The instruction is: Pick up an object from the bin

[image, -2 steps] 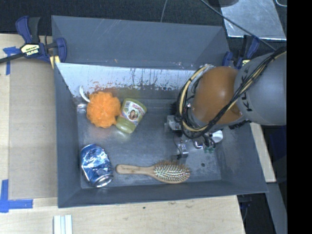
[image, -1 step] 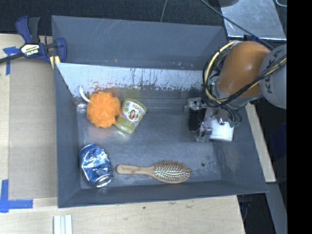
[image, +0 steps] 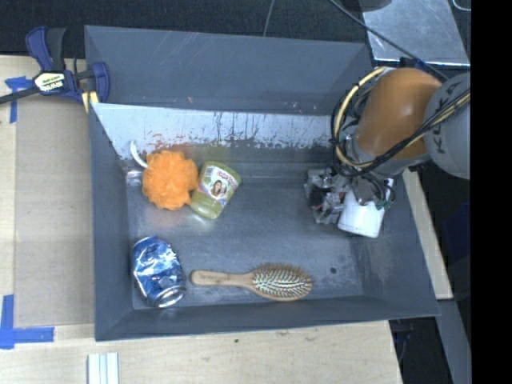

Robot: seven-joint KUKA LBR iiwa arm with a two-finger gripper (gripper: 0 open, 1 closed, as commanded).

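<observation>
My hand [image: 326,198] low at the right side of the bin [image: 240,70], wide or narrow I cannot tell, wooden hairbrush [image: 256,281] nearest along the front, crushed blue can [image: 158,272] front left, orange sponge [image: 169,179] touching green jar [image: 213,189] well apart.

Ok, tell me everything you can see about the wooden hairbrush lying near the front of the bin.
The light wooden hairbrush lies flat on the floor of the grey metal bin, along its near wall. Its oval head, bristles facing up, is at the right. The slim, rounded handle points left and ends right beside the crushed blue can; whether they touch is unclear. The brush looks whole, and nothing lies on it.
</observation>
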